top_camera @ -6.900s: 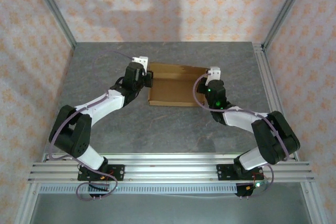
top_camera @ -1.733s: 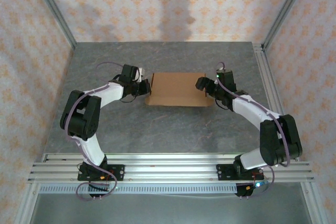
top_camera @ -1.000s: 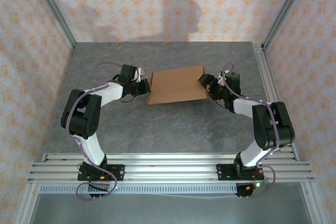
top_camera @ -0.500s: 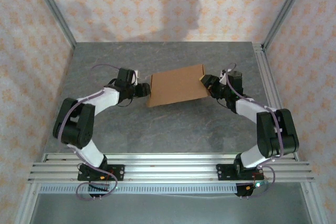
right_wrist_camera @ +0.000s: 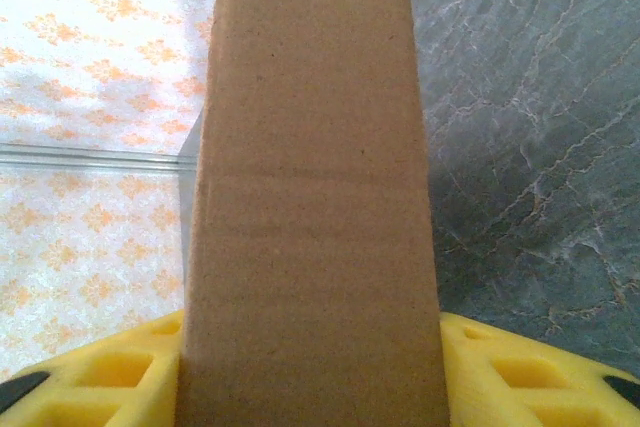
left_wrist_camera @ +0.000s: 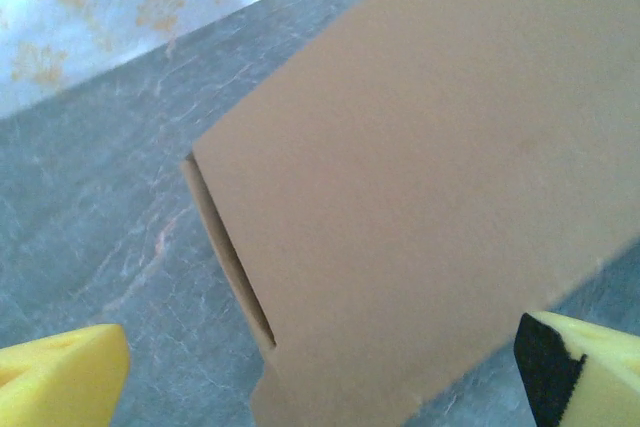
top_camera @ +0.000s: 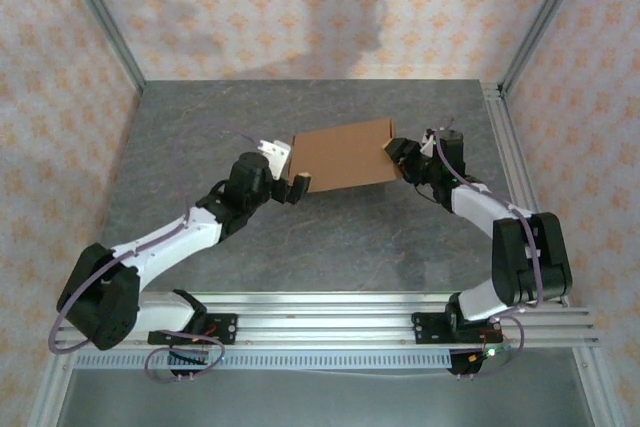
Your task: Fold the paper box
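The paper box (top_camera: 340,157) is a closed, flat brown cardboard box, held slanted above the grey table. My right gripper (top_camera: 397,155) is shut on its right end; in the right wrist view the box end (right_wrist_camera: 310,217) stands between my yellow pads (right_wrist_camera: 510,377). My left gripper (top_camera: 292,179) is open at the box's near left corner. In the left wrist view the box (left_wrist_camera: 430,177) shows a dark slit along its left side, and its near edge lies between my spread yellow fingertips (left_wrist_camera: 60,377). I cannot tell whether they touch it.
The grey stone-patterned table (top_camera: 300,247) is walled by patterned panels at the back and sides. An aluminium frame rail (top_camera: 505,157) runs along the right edge, close behind my right arm. More aluminium rails (top_camera: 320,322) cross the near edge at the arm bases.
My left arm has swung out and lowered, and its gripper has moved from the box's left edge to its near left corner. The box stays tilted in my right gripper, barely moved.
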